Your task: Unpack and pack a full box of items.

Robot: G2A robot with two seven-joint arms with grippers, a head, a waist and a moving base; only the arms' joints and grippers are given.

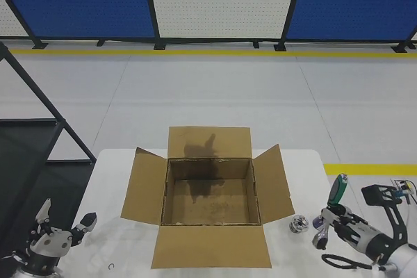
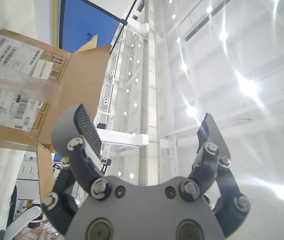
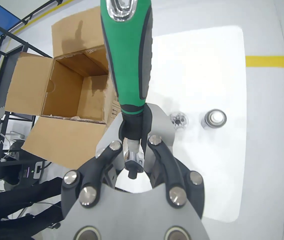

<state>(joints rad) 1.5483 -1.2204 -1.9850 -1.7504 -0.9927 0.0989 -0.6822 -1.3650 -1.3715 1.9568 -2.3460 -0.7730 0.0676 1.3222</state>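
An open cardboard box [image 1: 208, 247] stands in the middle of the white table [image 1: 306, 174], flaps spread, its inside bare. My right gripper [image 1: 328, 226] is to the right of the box, shut on a green-handled ratchet wrench [image 1: 338, 189]. In the right wrist view the wrench [image 3: 128, 51] stands up from the gripper [image 3: 132, 132], with the box [image 3: 64, 136] beyond it. My left gripper [image 1: 66, 217] is off the table's near left corner. It is open and holds nothing, and its wrist view shows it [image 2: 144, 118] turned up toward the ceiling beside the box's labelled side [image 2: 64, 81].
A clear, spoked spool [image 1: 299, 224] lies on the table between the box and my right gripper. The right wrist view shows that spool [image 3: 179, 120] and a spray can [image 3: 213, 118] side by side. A black metal rack [image 1: 28, 139] stands left of the table.
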